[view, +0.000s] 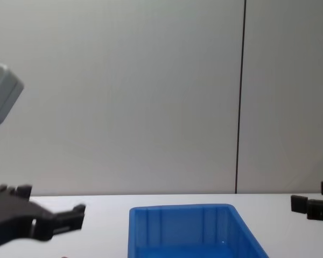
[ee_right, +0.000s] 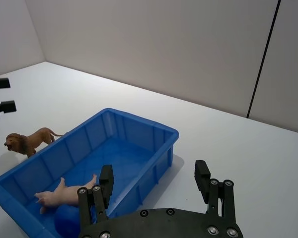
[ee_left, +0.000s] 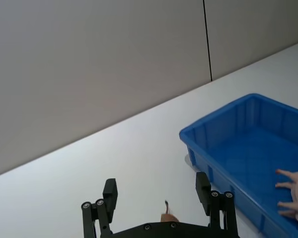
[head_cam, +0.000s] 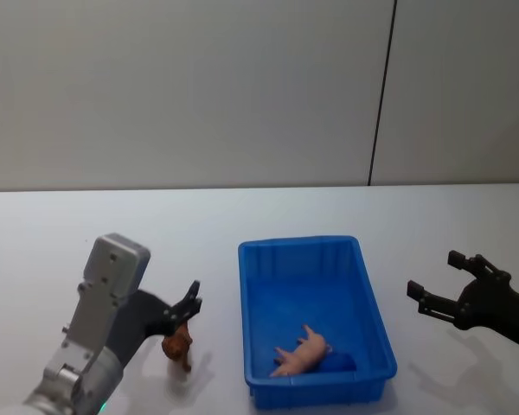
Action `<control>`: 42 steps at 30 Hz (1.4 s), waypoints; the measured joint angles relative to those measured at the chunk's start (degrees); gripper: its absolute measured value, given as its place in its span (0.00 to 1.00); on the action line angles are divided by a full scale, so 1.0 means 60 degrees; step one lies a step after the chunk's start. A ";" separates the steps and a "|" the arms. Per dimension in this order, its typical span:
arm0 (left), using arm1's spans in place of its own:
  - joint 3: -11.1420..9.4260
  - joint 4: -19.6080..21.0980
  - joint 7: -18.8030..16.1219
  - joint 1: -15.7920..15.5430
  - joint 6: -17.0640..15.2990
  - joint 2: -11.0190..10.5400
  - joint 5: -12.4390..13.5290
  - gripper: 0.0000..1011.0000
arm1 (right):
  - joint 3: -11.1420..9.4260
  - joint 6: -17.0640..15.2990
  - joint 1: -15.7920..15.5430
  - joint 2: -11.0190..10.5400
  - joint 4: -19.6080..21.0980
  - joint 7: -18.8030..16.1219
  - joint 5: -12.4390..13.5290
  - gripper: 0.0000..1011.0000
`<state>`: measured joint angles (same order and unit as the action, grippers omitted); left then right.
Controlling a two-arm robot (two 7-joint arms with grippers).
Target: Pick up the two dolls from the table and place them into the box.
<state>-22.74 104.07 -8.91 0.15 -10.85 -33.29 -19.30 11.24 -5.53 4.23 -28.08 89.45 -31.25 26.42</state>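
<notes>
The blue box [head_cam: 316,259] stands mid-table on the white table [head_cam: 69,225]. Inside it, near the front wall, a pink doll [head_cam: 301,353] lies on its side, also seen in the right wrist view [ee_right: 59,194] and at the left wrist view's edge [ee_left: 294,198]. A brown lion doll [head_cam: 179,346] stands on the table left of the box [ee_right: 139,126]. My left gripper [head_cam: 183,309] hangs open just over the lion, whose back [ee_left: 169,217] shows between the fingers. My right gripper [head_cam: 436,275] is open and empty, right of the box.
A dark blue rounded thing [head_cam: 336,363] lies in the box's front corner beside the pink doll. Behind the table rises a plain grey wall with a dark vertical seam [head_cam: 381,95]. Bare tabletop stretches behind the box and to both sides.
</notes>
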 joint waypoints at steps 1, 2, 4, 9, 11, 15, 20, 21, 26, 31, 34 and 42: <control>0.0011 0.0015 -0.0006 0.0084 -0.0026 -0.0048 -0.0074 0.99 | -0.0001 0.0001 -0.0001 -0.0002 0.0001 0.0001 0.0002 0.99; 0.0015 0.0021 -0.0006 0.0135 -0.0037 -0.0075 -0.0107 0.99 | -0.0002 0.0002 -0.0003 -0.0003 0.0001 0.0001 0.0005 0.99; 0.0030 0.0024 -0.0003 0.0227 -0.0062 -0.0130 -0.0206 0.99 | -0.0002 0.0004 -0.0004 -0.0004 0.0003 0.0001 0.0008 0.99; 0.0048 -0.0028 0.0177 0.0392 -0.0084 -0.0203 -0.0388 0.99 | -0.0008 0.0007 -0.0009 -0.0009 0.0009 0.0001 0.0014 0.99; 0.0050 -0.0094 0.0283 0.0437 -0.0089 -0.0208 -0.0443 0.99 | -0.0009 0.0007 -0.0010 -0.0010 0.0010 0.0000 0.0015 0.99; 0.0051 -0.0197 0.0442 0.0468 -0.0092 -0.0200 -0.0505 0.99 | -0.0013 0.0007 -0.0013 -0.0012 0.0013 0.0000 0.0020 0.99; 0.0048 -0.0399 0.0691 0.0481 -0.0092 -0.0130 -0.0577 0.99 | -0.0015 0.0007 -0.0017 -0.0018 0.0013 -0.0001 0.0026 0.99; 0.0046 -0.0432 0.0734 0.0481 -0.0092 -0.0117 -0.0585 0.99 | -0.0015 0.0007 -0.0017 -0.0018 0.0013 -0.0001 0.0026 0.99; 0.0032 -0.0644 0.0917 0.0454 -0.0092 -0.0021 -0.0617 0.99 | -0.0015 0.0007 -0.0018 -0.0020 0.0013 -0.0001 0.0028 0.99; 0.0016 -0.0946 0.1121 0.0373 -0.0085 0.0127 -0.0619 0.99 | -0.0015 0.0007 -0.0018 -0.0021 0.0013 -0.0001 0.0027 0.99; 0.0012 -0.1064 0.1209 0.0337 -0.0083 0.0177 -0.0616 0.99 | -0.0015 0.0006 -0.0019 -0.0020 0.0013 -0.0001 0.0027 0.99; 0.0007 -0.1431 0.1558 0.0162 -0.0079 0.0370 -0.0517 0.81 | -0.0015 0.0006 -0.0019 -0.0020 0.0013 -0.0001 0.0026 0.99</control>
<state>-22.70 95.48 0.43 1.12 -11.33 -31.07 -22.40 11.15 -5.50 4.11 -28.21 89.53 -31.26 26.58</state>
